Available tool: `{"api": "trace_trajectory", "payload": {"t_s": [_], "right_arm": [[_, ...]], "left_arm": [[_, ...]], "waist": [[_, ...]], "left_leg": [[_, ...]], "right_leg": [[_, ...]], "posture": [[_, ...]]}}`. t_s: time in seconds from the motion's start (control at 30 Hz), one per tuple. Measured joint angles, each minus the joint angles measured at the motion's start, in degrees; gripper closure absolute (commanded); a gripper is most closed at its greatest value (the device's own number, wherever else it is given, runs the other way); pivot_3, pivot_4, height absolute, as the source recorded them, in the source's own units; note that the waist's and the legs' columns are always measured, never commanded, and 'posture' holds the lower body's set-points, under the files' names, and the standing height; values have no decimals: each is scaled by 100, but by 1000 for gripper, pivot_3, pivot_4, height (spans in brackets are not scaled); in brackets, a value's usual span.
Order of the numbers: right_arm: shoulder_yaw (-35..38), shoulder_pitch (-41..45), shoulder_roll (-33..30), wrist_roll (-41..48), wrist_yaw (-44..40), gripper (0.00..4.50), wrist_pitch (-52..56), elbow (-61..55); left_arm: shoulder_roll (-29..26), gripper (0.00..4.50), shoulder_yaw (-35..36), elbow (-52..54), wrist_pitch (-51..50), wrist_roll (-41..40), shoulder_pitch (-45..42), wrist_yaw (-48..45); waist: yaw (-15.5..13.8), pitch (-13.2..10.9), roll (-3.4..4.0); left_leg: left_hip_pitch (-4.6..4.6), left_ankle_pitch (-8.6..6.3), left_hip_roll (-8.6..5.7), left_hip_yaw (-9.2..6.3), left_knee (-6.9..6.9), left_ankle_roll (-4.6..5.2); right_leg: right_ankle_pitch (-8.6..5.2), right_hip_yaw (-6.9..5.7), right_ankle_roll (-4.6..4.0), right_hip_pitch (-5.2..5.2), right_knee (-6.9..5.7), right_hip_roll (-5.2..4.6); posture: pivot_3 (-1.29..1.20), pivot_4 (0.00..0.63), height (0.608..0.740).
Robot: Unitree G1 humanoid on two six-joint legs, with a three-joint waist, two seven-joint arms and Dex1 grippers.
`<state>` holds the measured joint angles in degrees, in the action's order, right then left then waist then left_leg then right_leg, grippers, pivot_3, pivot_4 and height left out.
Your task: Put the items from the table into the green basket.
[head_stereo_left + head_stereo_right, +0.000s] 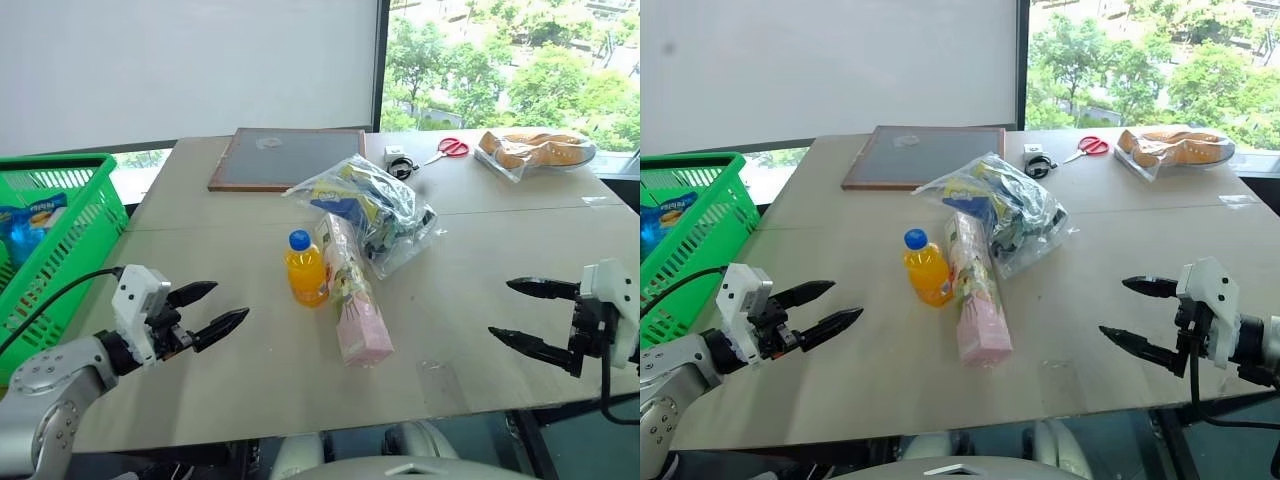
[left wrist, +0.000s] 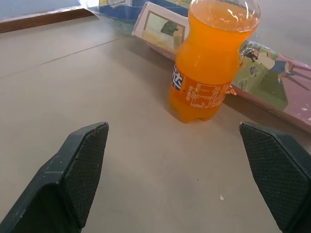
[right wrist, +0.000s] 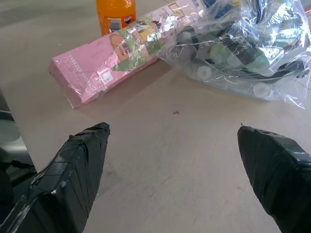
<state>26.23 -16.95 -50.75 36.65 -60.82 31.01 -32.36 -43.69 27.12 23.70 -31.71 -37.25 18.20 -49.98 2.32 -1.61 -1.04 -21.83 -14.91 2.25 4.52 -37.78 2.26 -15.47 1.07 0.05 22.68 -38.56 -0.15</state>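
The orange bottle stands upright mid-desk, touching the long packet on its right. I see my left claw, wide open and empty, nearer than my open right claw. Green basket waits far left.

A plain white wall fills the back behind the tabletop. To its right a dark window frame borders a large window bright with daylight and green trees; a building may stand beyond them.
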Motion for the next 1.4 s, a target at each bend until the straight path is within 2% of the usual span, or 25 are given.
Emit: {"api": "trace_trajectory", "payload": {"t_s": [0.2,0.33,0.47,0.6,0.7,0.8,0.93,1.0,1.17,1.3,1.4], "right_arm": [[-54,409,158,-226,266,0,-281,373],[-336,786,177,-241,459,0,-206,418],[-930,1624,176,-325,643,0,-23,673],[-1710,2673,352,-768,946,0,31,1156],[-2700,4180,918,-1205,1200,0,368,2006],[-3405,5309,1300,-1719,1113,0,291,3134],[-3888,6281,1911,-2297,1150,0,5,4641],[-4141,6906,2344,-2697,1245,0,-203,5840],[-4293,7770,3088,-3245,1333,0,-785,8218],[-4289,8188,3249,-3523,1220,1209,-1175,9153],[-4185,8323,3350,-3649,1181,2678,-1407,9562]], "left_arm": [[37,21,-60,-67,108,99,-259,24],[102,21,-216,24,175,107,-444,28],[228,21,-298,239,225,62,-762,132],[228,21,-278,368,140,-164,-866,165],[193,21,-285,447,54,-281,-948,167],[78,21,-263,534,53,-293,-855,112],[34,21,-231,682,48,-309,-741,115],[28,21,-202,826,3,-359,-677,151],[73,21,-137,1055,-28,-449,-479,315],[156,0,-105,1125,-23,-448,-320,449],[197,0,-89,1202,-21,-451,-248,549]], "waist": [[2,1,-1],[4,1,-1],[15,0,-1],[25,0,-1],[101,-5,3],[83,-5,2],[10,-3,0],[-6,-3,0],[-44,-3,1],[-60,4,-4],[-73,7,-4]], "left_leg": [[5,0,-1,13,0,0],[4,0,0,16,1,0],[5,0,0,20,3,1],[6,0,1,28,3,1],[9,1,1,36,4,0],[1,1,0,31,5,1],[-33,1,-2,36,6,2],[-52,2,-1,35,7,0],[-80,10,-2,28,6,-15],[-76,6,-3,25,6,-9],[-67,7,-3,24,6,-11]], "right_leg": [[-3,9,-5,0,-1,-1],[3,12,3,1,-1,0],[19,17,-10,4,-2,3],[20,23,-10,7,-3,8],[21,36,-11,14,-19,13],[21,31,-13,20,-19,13],[22,35,-13,58,-25,11],[23,33,-14,75,-31,10],[24,25,-15,98,-30,5],[26,22,-14,96,-35,1],[27,22,-16,93,-42,1]], "posture": [[-56,0,740],[-56,0,740],[-56,0,740],[-37,0,740],[-23,0,740],[10,0,740],[40,0,740],[58,0,740],[89,0,740],[106,0,740],[112,1,740]]}}
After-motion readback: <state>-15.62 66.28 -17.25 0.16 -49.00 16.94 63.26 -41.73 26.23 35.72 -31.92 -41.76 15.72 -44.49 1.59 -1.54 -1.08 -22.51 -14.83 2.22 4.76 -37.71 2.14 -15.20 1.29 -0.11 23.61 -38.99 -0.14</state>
